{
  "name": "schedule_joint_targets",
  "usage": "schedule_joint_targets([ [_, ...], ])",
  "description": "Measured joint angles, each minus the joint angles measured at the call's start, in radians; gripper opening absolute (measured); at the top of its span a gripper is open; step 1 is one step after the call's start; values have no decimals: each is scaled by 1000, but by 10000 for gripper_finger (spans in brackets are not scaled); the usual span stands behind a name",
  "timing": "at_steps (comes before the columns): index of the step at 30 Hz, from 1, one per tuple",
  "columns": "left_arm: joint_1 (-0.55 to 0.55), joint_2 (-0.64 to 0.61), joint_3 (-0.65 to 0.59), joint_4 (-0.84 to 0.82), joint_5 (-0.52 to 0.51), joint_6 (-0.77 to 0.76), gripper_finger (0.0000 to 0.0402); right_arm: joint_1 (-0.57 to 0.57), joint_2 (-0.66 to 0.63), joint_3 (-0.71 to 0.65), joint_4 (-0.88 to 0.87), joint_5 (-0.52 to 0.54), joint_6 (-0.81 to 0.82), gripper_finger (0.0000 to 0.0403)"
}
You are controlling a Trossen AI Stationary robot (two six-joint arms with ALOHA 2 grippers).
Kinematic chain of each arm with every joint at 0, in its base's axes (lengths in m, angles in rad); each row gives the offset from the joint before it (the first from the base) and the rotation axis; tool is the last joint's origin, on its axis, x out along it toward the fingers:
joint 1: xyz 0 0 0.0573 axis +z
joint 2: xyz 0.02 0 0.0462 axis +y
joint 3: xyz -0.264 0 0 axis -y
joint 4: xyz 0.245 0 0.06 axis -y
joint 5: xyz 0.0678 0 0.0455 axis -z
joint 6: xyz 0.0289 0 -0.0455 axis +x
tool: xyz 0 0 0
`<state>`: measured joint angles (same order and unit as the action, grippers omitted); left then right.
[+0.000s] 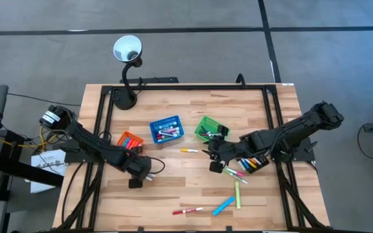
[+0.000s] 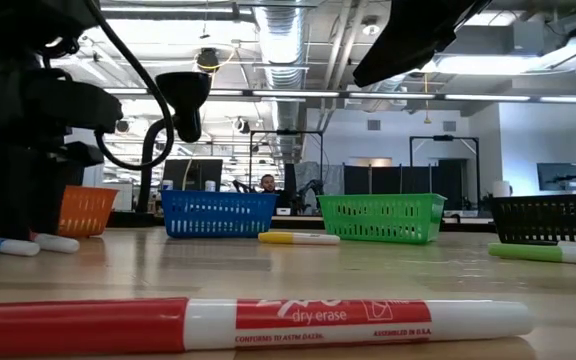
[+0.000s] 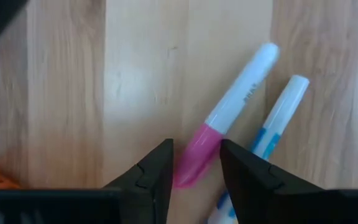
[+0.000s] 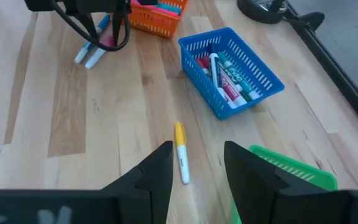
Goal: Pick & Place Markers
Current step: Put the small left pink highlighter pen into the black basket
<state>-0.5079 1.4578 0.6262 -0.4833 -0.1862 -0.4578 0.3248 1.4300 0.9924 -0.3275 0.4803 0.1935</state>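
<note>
- Wooden worktop [image 1: 173,188] carries scattered markers [image 1: 188,211] toward its near edge.
- Left gripper [image 3: 194,165] is parted, straddling a pink-capped marker [image 3: 229,115] beside the orange basket [image 1: 129,140].
- Right gripper [image 4: 194,163] hangs parted above a yellow-capped marker [image 4: 181,151] mid-worktop.

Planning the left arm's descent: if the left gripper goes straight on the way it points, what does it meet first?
The left gripper, open, would likely meet the pink-capped marker, whose cap lies between its fingers; a blue-capped marker lies beside it.

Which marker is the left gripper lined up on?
The pink-capped marker: its cap end sits between the open fingers of the left gripper. The blue-capped marker beside it lies outside them.
</note>
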Motion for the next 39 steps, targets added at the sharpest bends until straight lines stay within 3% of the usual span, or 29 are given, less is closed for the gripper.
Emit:
schedule_joint_targets([
  [5, 3, -4, -27, 71, -5, 15, 122, 0, 0, 0, 0, -10, 0, 132],
  [12, 33, -2, -25, 100, -3, 3, 37, -11, 18, 0, 50, -6, 22, 137],
  [14, 41, 3, -14, 106, -29, 3, 32, -13, 48, -1, 71, -4, -14, 146],
  [19, 41, 2, 43, 116, -173, 8, 37, -30, 153, 0, 250, -10, -135, 178],
  [23, 42, 2, 71, 171, -345, 15, 40, -73, 234, 0, 359, -24, -169, 197],
  [27, 46, 1, 74, 282, -431, 80, 34, -123, 304, 0, 402, -163, -168, 201],
  [35, 46, 1, 74, 402, -432, 192, 39, -166, 411, 1, 640, -429, -250, 168],
  [39, 45, 1, 74, 408, -417, 192, 38, -166, 434, 7, 699, -478, -278, 152],
])
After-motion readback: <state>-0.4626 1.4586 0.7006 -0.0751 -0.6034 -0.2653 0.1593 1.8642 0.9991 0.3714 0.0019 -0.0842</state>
